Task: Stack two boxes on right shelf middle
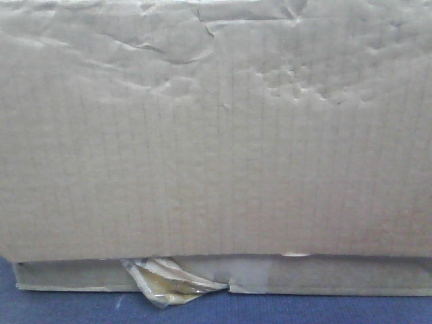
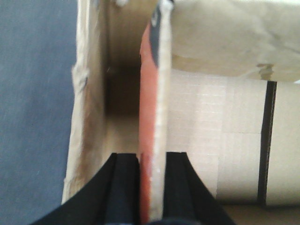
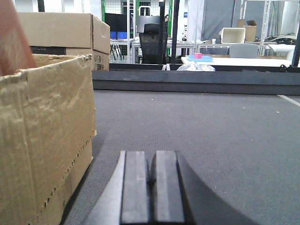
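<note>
The tall box [image 1: 216,135], plain brown corrugated cardboard, fills nearly the whole front-facing view, its face creased and dented along the upper part. Directly beneath its lower edge lies the flat box [image 1: 337,275], thin and wide, showing only as a narrow band; a dark line separates the two, and whether the upper one bears on the lower cannot be told. Both stand over a dark carpet-textured surface [image 1: 67,307], which also spreads across the right wrist view [image 3: 211,131] up to a low dark ledge. There the tall box [image 3: 42,140] stands at the left with a ragged upper rim, well apart from the right gripper [image 3: 151,157], whose two black fingers are pressed together with nothing between them, low over the carpet. In the left wrist view the left gripper [image 2: 153,159] is clamped on an upright panel [image 2: 161,93] of the open tall box, one finger on each side; the panel's inner face is orange-red, and the shadowed box interior lies to its left. Background items beyond the ledge: stacked cartons [image 3: 61,33], a black office chair [image 3: 151,42], and a blue tray [image 3: 201,58] on a white table. A crumpled yellowish tape scrap [image 1: 165,282] hangs from the flat box's front edge, left of centre.
</note>
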